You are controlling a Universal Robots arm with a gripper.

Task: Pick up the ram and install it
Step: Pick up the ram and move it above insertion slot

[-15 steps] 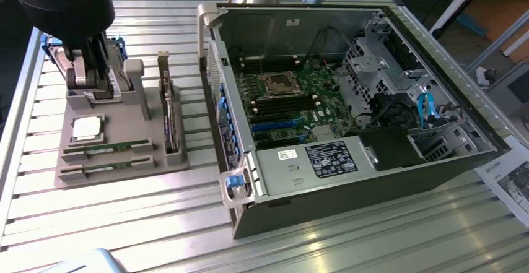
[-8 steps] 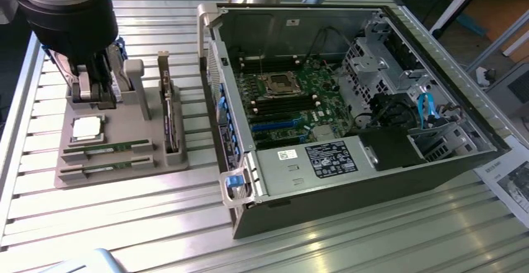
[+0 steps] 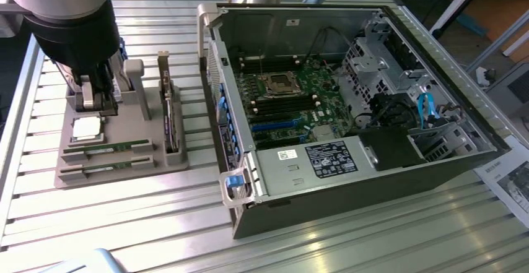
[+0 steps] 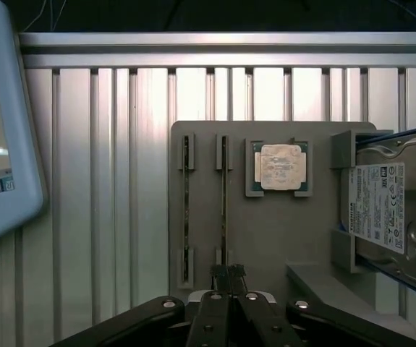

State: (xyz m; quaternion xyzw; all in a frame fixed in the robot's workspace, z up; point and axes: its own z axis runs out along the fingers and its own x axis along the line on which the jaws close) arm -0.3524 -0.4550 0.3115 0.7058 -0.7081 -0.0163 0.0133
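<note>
Your fingers (image 4: 223, 275) are pressed together with nothing between them. They hang over one end of the ram (image 4: 223, 210), which lies on edge in its slot of the grey holder tray (image 4: 265, 246). The tips do not touch the stick. A second ram stick (image 4: 187, 210) lies in the parallel slot just beside it, on the side away from the processor (image 4: 283, 166). The processor sits flat in its own square recess. The hard drive (image 4: 388, 210) stands at the tray's edge beyond the processor.

In the exterior view, your arm (image 3: 70, 13) stands over the tray at that view's left. Both green sticks lie in the tray's front slots, and a dark card (image 3: 170, 121) stands on edge beside them. The open computer case (image 3: 347, 99) rests on the slatted tabletop (image 3: 331, 242) at that view's right.
</note>
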